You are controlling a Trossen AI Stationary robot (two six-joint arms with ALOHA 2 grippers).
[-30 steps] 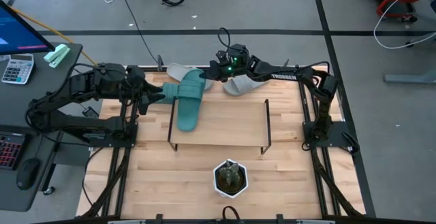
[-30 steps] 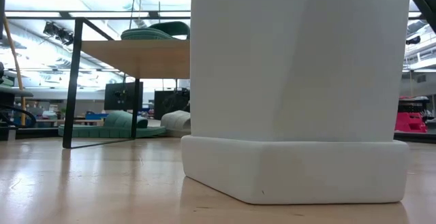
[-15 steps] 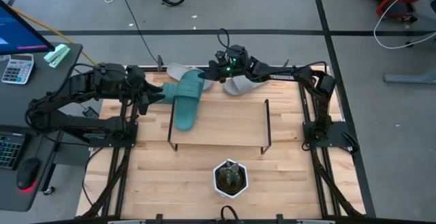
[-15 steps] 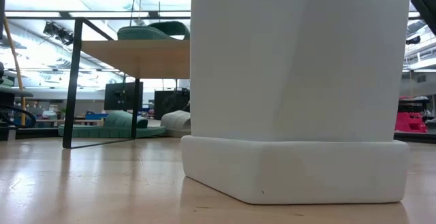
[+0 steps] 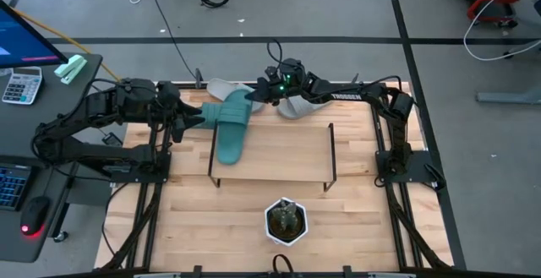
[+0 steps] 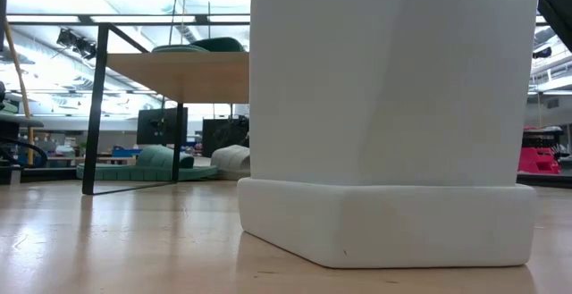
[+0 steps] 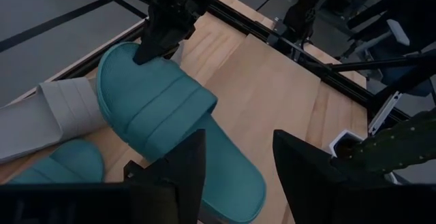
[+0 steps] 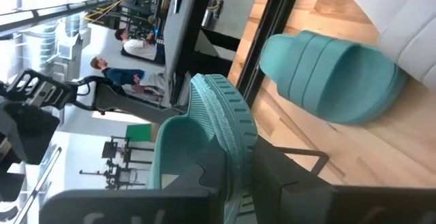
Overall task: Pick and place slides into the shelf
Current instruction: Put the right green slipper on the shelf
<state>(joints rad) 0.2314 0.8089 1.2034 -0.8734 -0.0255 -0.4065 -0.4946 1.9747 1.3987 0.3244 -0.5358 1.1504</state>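
High view: your right end effector (image 5: 258,95) sits over the far edge of the bench, clamped on the toe end of a teal slide (image 5: 230,128). That slide lies on the left part of the shelf (image 5: 279,151), heel pointing to the near edge. A grey slide (image 5: 297,106) lies just behind the shelf under the right arm, and another grey slide (image 5: 221,88) is near the far-left corner. Your left end effector (image 5: 196,118) hangs at the left edge, just beside the shelf.

Low view: a white planter (image 6: 393,115) blocks most of it; you see the teal slide on the shelf top and a second teal slide (image 6: 147,166) on the bench behind the shelf.

Left wrist view: left fingers (image 7: 178,171) spread, holding nothing.

Right wrist view: fingers pinch the teal slide's sole rim.
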